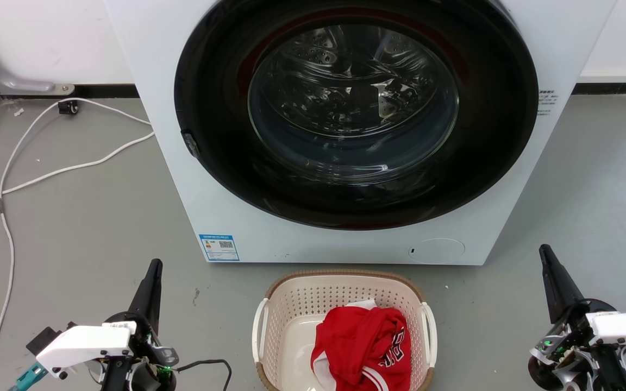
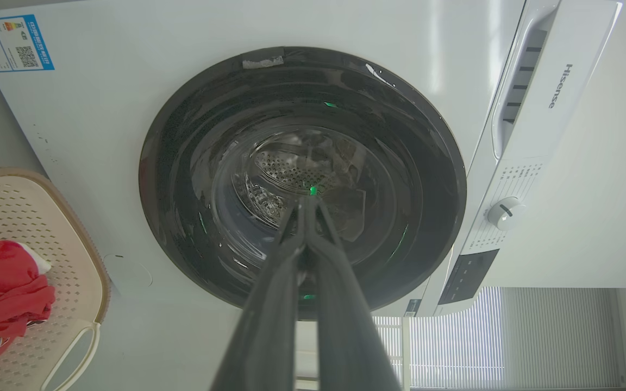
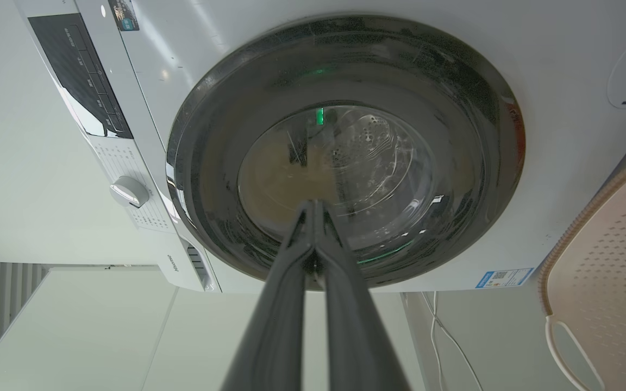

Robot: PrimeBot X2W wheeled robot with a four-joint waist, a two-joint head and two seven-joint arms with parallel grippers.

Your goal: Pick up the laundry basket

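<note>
The laundry basket [image 1: 313, 298] is sitting on the floor [image 1: 90, 228] just in front of the washer [image 1: 182, 179], at the bottom middle of the head view and between the two hands. It is a cream plastic tub with rounded corners, its walls pierced by rows of small holes, its rim [image 1: 345, 273] brown with a woven look, and a white loop handle [image 1: 259, 328] is running down each short side. A crumpled red garment [image 1: 364, 345] with white trim is lying inside, filling the right half.

The left hand [image 1: 154, 266] is hovering to the left of the basket and the right hand [image 1: 544, 251] to the right, both well apart from it. Each is keeping its two long dark fingers pressed together at the tips and gripping nothing.

The floor is showing as smooth grey, lightly scuffed – a white cable [image 1: 57, 171] is snaking across it on the left toward the pale wall [image 1: 47, 38]. The washer is presenting a glossy white front with a big round black door [image 1: 220, 179]; through its glass the perforated steel drum is glinting. A blue sticker [image 1: 219, 247] with a square code is sitting at the lower left of the front – its small print is too fine to read. In the left wrist view the grey word "Hisense" [image 2: 560, 86] is running along the top panel near a white dial [image 2: 503, 213], and ribbed blinds [image 2: 508, 336] are showing beyond.
</note>
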